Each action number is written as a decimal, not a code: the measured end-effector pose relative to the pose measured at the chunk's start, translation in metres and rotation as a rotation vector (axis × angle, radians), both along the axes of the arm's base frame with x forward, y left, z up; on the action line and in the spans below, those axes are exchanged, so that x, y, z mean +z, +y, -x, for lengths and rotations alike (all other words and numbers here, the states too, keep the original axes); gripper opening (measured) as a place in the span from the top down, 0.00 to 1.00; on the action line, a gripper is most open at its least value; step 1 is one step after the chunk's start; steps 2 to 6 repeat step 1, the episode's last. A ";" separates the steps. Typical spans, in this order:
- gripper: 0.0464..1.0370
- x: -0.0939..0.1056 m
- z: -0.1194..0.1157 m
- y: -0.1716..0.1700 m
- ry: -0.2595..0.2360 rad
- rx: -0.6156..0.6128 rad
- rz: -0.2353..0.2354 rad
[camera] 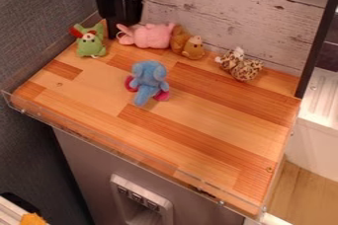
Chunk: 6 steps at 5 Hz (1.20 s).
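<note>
The black gripper (117, 31) hangs at the back left of the wooden bench (211, 115), close to the pale board wall (211, 9). Whether it is spread, pressed together or pinching something, I cannot tell.

Nearest to it is the pink toy (153, 36), just to its right in the view. That toy's long axis runs across the view, roughly along the back edge of the bench, and its left end lies right beside the gripper; whether the 2 touch, I cannot tell. On the gripper's other side, to the left and slightly nearer the camera, is the green toy (91, 46).

The blue toy (149, 78) lies farther off, toward the camera and a little right of the gripper, well apart from the other 4 toys. Its long axis points mostly toward the camera, with the head at the end nearer the camera and a pink-red patch on either side.

The brown toy (192, 48) is by the pink toy's right end, and the spotted toy (243, 67) is farther right, slanting from upper left to lower right.
</note>
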State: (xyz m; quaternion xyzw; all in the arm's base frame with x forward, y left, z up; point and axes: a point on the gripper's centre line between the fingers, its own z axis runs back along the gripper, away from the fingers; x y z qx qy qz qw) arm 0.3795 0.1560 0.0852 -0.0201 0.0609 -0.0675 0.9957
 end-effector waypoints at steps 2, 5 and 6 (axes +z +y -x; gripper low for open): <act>0.04 -0.001 -0.007 0.009 0.020 -0.008 0.009; 0.04 -0.001 -0.007 0.009 0.020 -0.008 0.009; 0.04 -0.001 -0.007 0.009 0.020 -0.008 0.009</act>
